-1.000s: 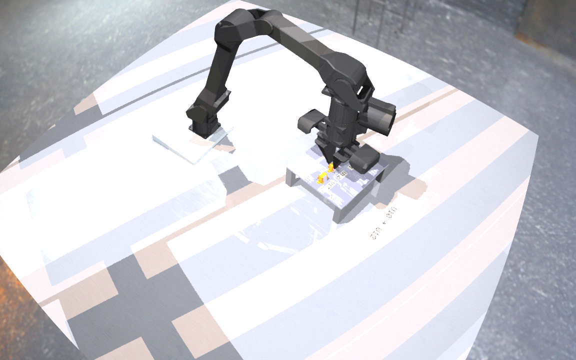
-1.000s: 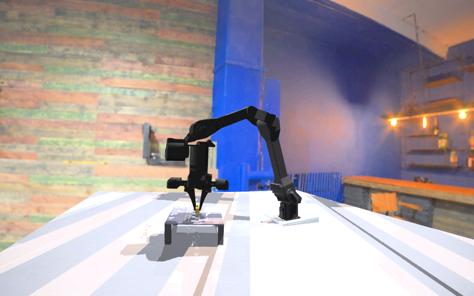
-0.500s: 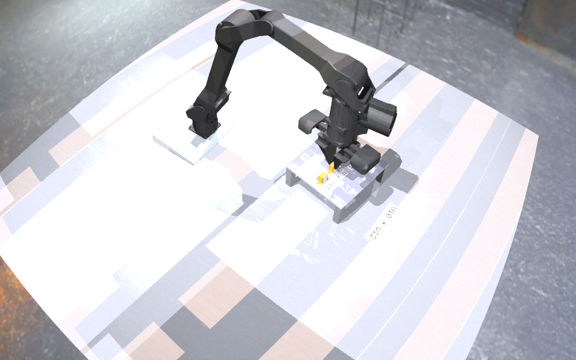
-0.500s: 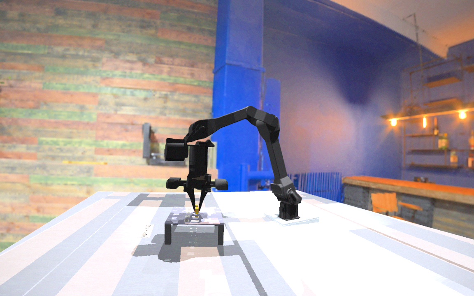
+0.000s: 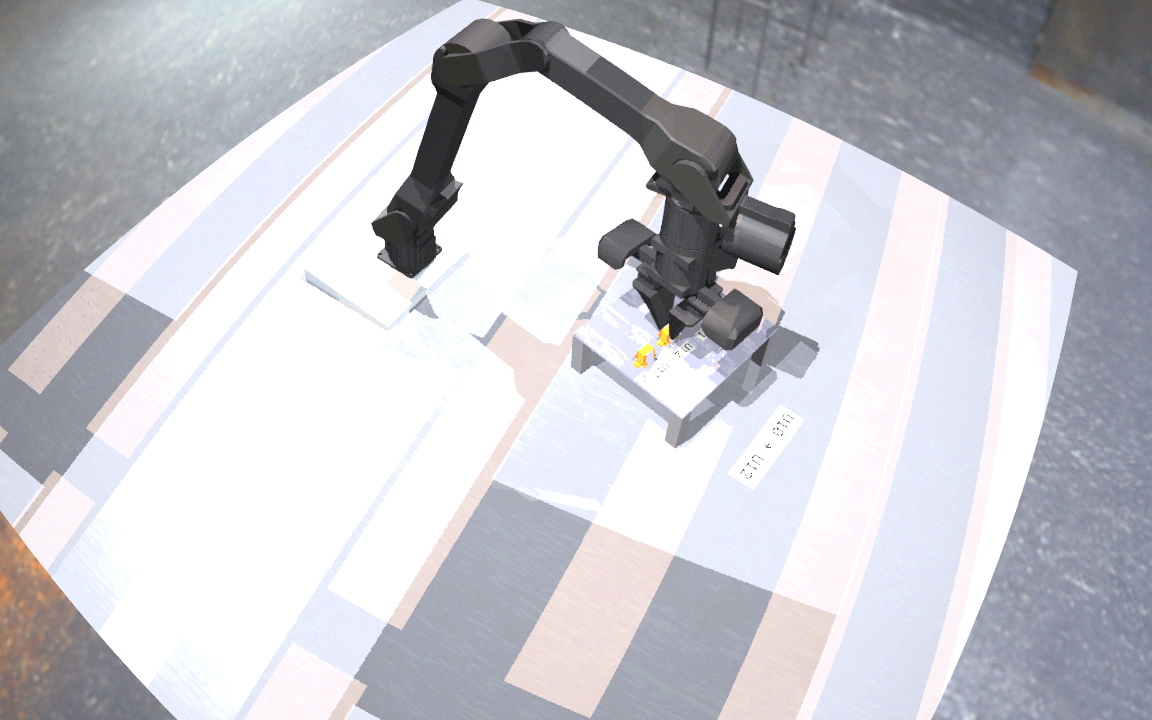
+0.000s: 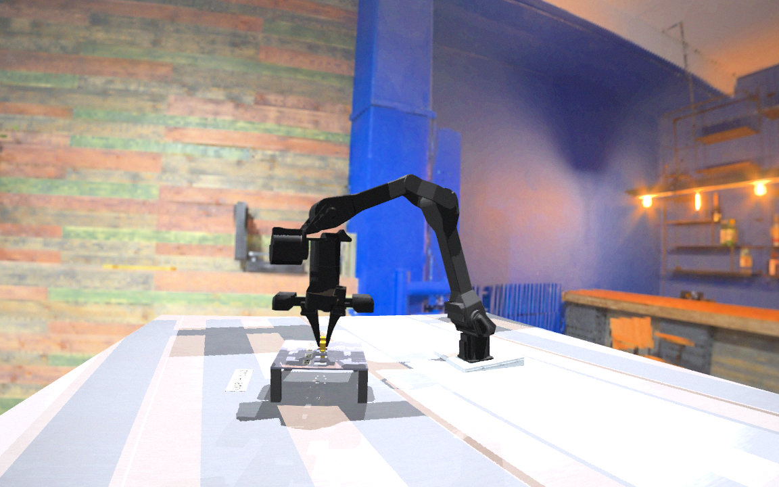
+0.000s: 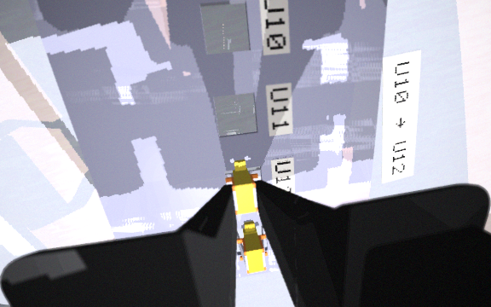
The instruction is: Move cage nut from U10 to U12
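Two jaws (image 5: 667, 331) (image 6: 322, 347) point down, gripping what seems a yellow nut (image 5: 664, 336) (image 6: 322, 342) (image 7: 245, 198).

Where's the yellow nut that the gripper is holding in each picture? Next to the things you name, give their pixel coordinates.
Top: right of the middle, the held nut (image 5: 664, 335) (image 6: 322, 343) (image 7: 245, 197) at the gripper's (image 5: 668, 331) (image 6: 322, 346) (image 7: 245, 186) tips.
Exterior: left of the middle, low down.
Wrist: just below the middle, the upper yellow nut.
Shared landmark: the "U10 → U12" label (image 5: 765, 446) (image 6: 239, 381) (image 7: 401, 116).
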Motion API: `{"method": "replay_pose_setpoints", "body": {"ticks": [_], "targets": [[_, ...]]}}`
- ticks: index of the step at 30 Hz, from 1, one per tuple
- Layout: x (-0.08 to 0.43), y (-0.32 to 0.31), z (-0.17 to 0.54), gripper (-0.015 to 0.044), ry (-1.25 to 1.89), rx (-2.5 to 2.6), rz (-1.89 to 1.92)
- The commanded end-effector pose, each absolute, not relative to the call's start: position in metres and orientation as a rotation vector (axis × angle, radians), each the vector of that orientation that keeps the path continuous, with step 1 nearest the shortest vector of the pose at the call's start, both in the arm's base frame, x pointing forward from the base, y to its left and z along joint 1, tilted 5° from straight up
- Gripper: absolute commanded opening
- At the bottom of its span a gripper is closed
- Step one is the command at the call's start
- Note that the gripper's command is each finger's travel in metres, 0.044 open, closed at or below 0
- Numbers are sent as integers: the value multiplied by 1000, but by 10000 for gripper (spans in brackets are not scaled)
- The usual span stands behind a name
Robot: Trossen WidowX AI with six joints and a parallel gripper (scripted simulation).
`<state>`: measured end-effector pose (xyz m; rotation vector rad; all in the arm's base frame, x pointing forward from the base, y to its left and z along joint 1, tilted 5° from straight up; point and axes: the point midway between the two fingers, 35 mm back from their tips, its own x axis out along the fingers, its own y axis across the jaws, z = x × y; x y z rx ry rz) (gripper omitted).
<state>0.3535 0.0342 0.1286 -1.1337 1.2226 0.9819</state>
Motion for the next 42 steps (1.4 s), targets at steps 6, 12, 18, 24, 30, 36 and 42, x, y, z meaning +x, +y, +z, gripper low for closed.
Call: {"method": "replay_pose_setpoints", "body": {"ticks": [6, 12, 18, 24, 30, 36, 42], "targets": [[355, 34, 129, 31, 1219, -1137, 985], [356, 34, 129, 31, 1219, -1137, 985], [356, 34, 129, 31, 1219, -1137, 985], [356, 34, 129, 31, 1219, -1137, 985], [355, 34, 129, 162, 1222, -1134, 982], [355, 34, 129, 319, 1222, -1134, 982], [355, 34, 129, 440, 1222, -1134, 982]]}}
